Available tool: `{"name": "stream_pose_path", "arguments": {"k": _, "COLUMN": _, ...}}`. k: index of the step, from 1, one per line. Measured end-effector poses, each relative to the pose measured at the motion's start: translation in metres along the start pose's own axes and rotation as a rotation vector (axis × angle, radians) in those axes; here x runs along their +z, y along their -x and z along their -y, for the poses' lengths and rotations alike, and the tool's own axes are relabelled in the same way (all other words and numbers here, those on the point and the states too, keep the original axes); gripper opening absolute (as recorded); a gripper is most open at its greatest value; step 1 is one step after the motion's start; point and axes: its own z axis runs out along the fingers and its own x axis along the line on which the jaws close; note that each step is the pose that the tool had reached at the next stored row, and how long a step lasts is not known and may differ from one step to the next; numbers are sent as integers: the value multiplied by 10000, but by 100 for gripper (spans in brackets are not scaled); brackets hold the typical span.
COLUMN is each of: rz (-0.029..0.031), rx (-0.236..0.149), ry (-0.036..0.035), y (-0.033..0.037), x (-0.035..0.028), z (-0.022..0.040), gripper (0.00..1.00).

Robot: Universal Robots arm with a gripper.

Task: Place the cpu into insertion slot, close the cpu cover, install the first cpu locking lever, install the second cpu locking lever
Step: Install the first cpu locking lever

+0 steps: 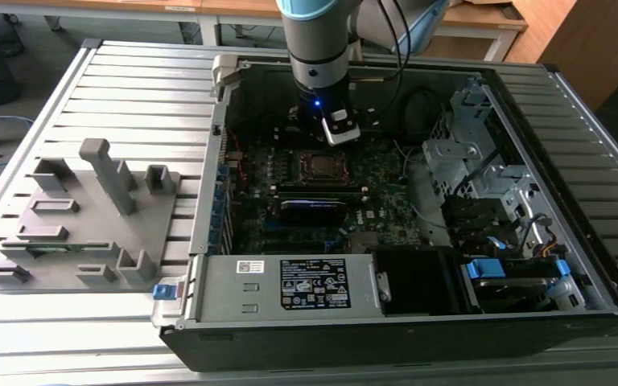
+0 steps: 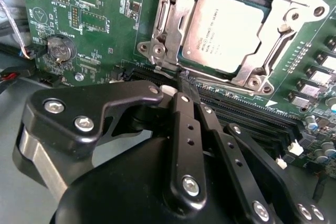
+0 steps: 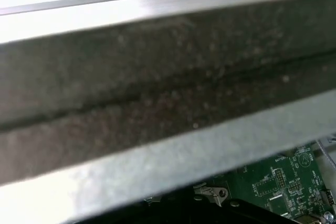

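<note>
In the second wrist view the cpu lies flat in the insertion slot, grey metal top up. The silver cpu cover lies down around it, framing the chip. My gripper has its black fingers drawn together, tips at the socket's edge nearest the memory slots. I cannot tell whether the tips touch a locking lever. In the exterior view the gripper hangs just behind the cpu inside the open computer case.
Long black memory slots run right beside the socket. A coin battery sits on the green board. The case holds a power supply and drive cage. A grey fixture stands at the exterior view's left. A case wall looms close.
</note>
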Motion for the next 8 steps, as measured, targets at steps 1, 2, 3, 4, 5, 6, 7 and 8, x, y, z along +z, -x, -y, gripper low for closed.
{"name": "stream_pose_path", "arguments": {"k": 1, "rz": 0, "rx": 1, "ry": 1, "y": 0, "x": 0, "z": 0, "gripper": 10}}
{"name": "stream_pose_path", "arguments": {"k": 2, "rz": 0, "rx": 1, "ry": 0, "y": 0, "x": -2, "z": -1, "gripper": 10}}
{"name": "stream_pose_path", "arguments": {"k": 3, "rz": -2, "rx": 1, "ry": -3, "y": 1, "x": -8, "z": -2, "gripper": 10}}
{"name": "stream_pose_path", "arguments": {"k": 4, "rz": 0, "rx": 1, "ry": 0, "y": 2, "x": -18, "z": -5, "gripper": 10}}
{"name": "stream_pose_path", "arguments": {"k": 5, "rz": 0, "rx": 1, "ry": 1, "y": 3, "x": -27, "z": -8, "gripper": 10}}
{"name": "stream_pose_path", "arguments": {"k": 6, "rz": 1, "rx": 1, "ry": 2, "y": 4, "x": -33, "z": -12, "gripper": 10}}
{"name": "stream_pose_path", "arguments": {"k": 7, "rz": 2, "rx": 3, "ry": 3, "y": 3, "x": -36, "z": -18, "gripper": 10}}
{"name": "stream_pose_path", "arguments": {"k": 8, "rz": 1, "rx": 2, "ry": 4, "y": 2, "x": -38, "z": -26, "gripper": 10}}
